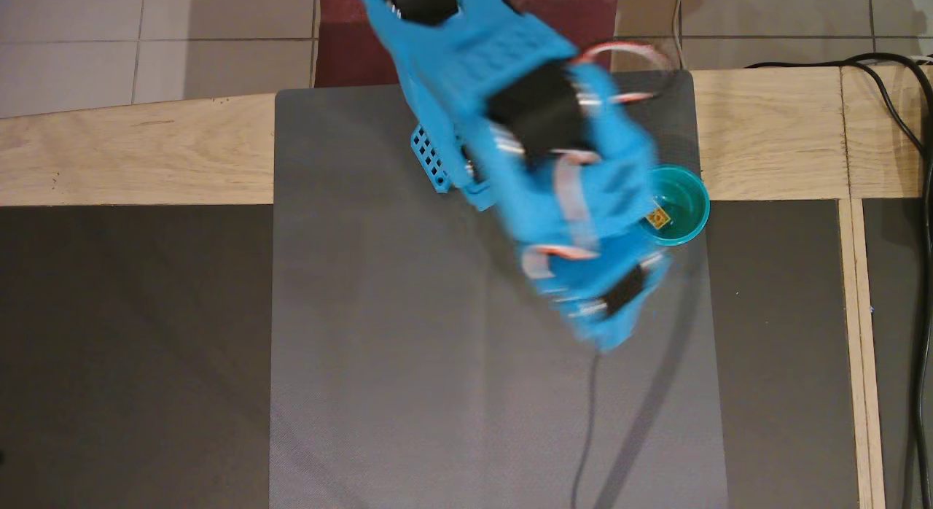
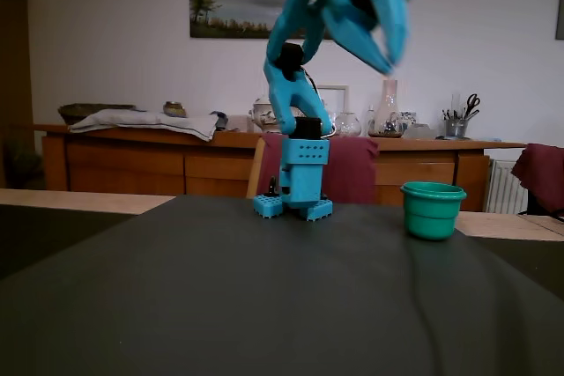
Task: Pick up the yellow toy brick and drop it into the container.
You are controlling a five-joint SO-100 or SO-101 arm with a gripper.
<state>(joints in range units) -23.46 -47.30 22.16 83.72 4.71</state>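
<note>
studded yellow toy brick (image 1: 658, 218) in glossy round container (image 1: 692, 224) — gripper (image 2: 381, 52) blurred

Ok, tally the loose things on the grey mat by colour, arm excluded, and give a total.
Yellow: 1, the toy brick, lying inside the cup.
Teal-green: 1, the cup.
Total: 2.

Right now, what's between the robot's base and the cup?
Nothing. In the fixed view only bare dark mat lies between the base and the cup.
</note>
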